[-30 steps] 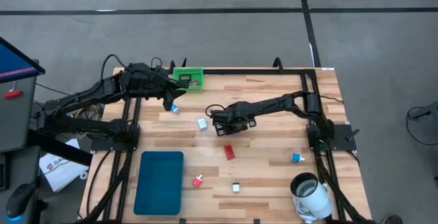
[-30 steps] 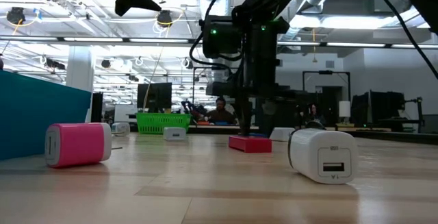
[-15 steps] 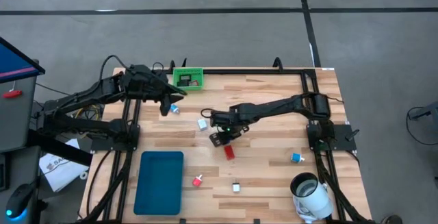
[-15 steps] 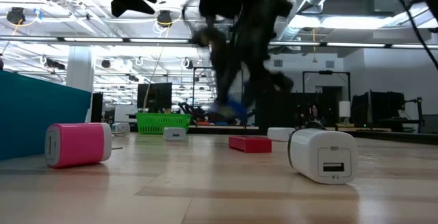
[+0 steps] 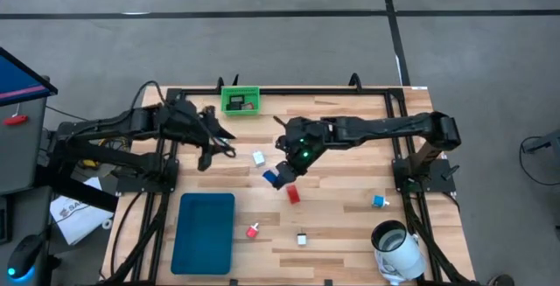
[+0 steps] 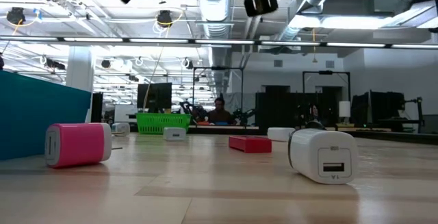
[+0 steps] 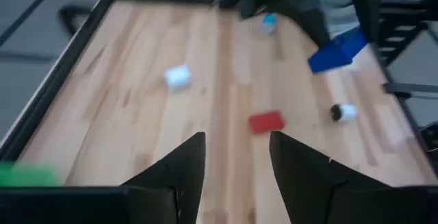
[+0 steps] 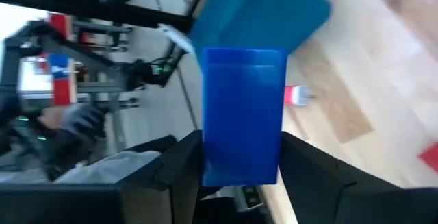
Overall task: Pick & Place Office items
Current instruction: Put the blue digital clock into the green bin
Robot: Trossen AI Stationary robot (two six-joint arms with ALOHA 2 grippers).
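Observation:
My right gripper (image 5: 282, 174) hangs above the middle of the table, shut on a blue oblong block (image 8: 243, 107), also in the high view (image 5: 272, 178). Just nearer on the wood lies a red block (image 5: 293, 195). A white piece (image 5: 259, 157) rests on the wood between the two arms. My left gripper (image 7: 237, 138) is open over the far left part of the table (image 5: 215, 149), with nothing between its fingers. Other loose pieces lie nearer: a pink-red one (image 5: 252, 231), a small white one (image 5: 302, 239) and a cyan one (image 5: 379, 202). My right gripper pinches the blue block between its two fingers, by two opposite sides (image 8: 209, 148) of the end nearest the wrist. The fingers slant downward toward the table's left, and the block sticks out past their tips. It is lifted clear of the table.
A green bin (image 5: 240, 101) stands at the far edge. A teal tray (image 5: 203, 232) lies at the near left. A large white mug-like cylinder (image 5: 395, 249) sits at the near right corner. Bare wood (image 5: 350, 172) shows right of the red block.
My right gripper has risen from the table with the blue block, lifting it clear, and has tipped from pointing down to slanting while shifting slightly toward the table's left. My left gripper has swung toward the near edge and rolled.

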